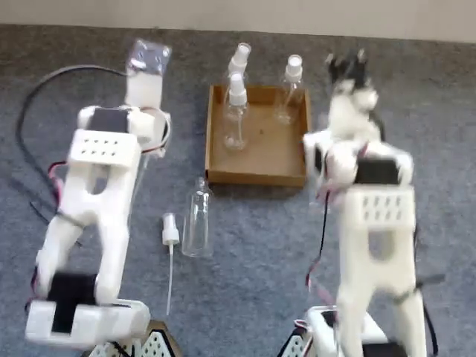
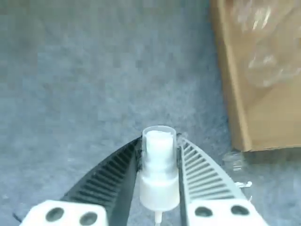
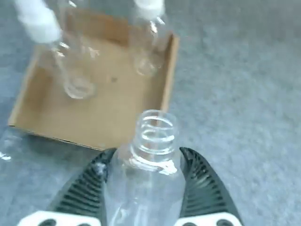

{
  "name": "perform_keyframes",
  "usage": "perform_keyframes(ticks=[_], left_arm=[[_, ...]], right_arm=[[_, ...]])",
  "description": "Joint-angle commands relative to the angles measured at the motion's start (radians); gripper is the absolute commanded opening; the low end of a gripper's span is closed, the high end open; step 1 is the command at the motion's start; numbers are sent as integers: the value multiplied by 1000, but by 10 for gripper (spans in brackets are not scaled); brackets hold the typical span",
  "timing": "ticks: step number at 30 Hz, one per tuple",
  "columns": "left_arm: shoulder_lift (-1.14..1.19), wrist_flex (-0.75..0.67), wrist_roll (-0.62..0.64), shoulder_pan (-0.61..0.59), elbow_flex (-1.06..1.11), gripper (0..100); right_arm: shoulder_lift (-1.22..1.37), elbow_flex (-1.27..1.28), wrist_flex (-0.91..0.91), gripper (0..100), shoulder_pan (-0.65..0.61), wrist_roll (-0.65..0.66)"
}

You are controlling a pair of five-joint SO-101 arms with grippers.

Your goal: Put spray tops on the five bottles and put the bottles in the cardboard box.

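- left wrist view first: the left gripper (image 2: 160, 143) is pinching a white spray top (image 2: 159, 176) between its two ribbed fingers (image 2: 117, 174), nozzle end poking out past the tips; a thin tube shows under the cap
- off to one side of that gripper, just ahead of it, is a corner of the cardboard box (image 2: 254, 113), sitting on the grey carpet (image 2: 84, 84)
- right wrist view: the right gripper (image 3: 149, 153) is clamped around a clear bottle (image 3: 146, 188) just below the neck; the bottle's threaded mouth is open, no top on it
- the box is just ahead of the right gripper, with capped bottles standing upright in it
- high view: the box sits between the two grippers; three capped bottles (image 1: 236, 111) stand in its far half
- back from both grippers, between the two arms, another uncapped bottle (image 1: 196, 216) lies on its side on the carpet, just off the box's near wall
- a loose spray top (image 1: 170, 234) lies right beside that bottle, on the left gripper's side, not touching it as far as i can tell; its tube points toward the arm bases
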Motion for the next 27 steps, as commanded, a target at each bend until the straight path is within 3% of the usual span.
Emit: perform_keyframes(ticks=[1, 8, 15, 22, 27], left_arm=[[-260, 77, 52, 10, -136, 72], [-473, 84, 144, 145, -309, 70], [-529, 37, 218, 344, -328, 70], [-526, -129, 249, 484, -329, 70], [-522, -170, 250, 558, -328, 69]], right_arm=[[-251, 272, -134, 3, -117, -12], [-387, 420, -254, 3, -334, -6], [-495, 493, -254, 3, -341, -12], [-757, 794, -506, 3, -372, -106], [-935, 944, -524, 3, -374, -106]])
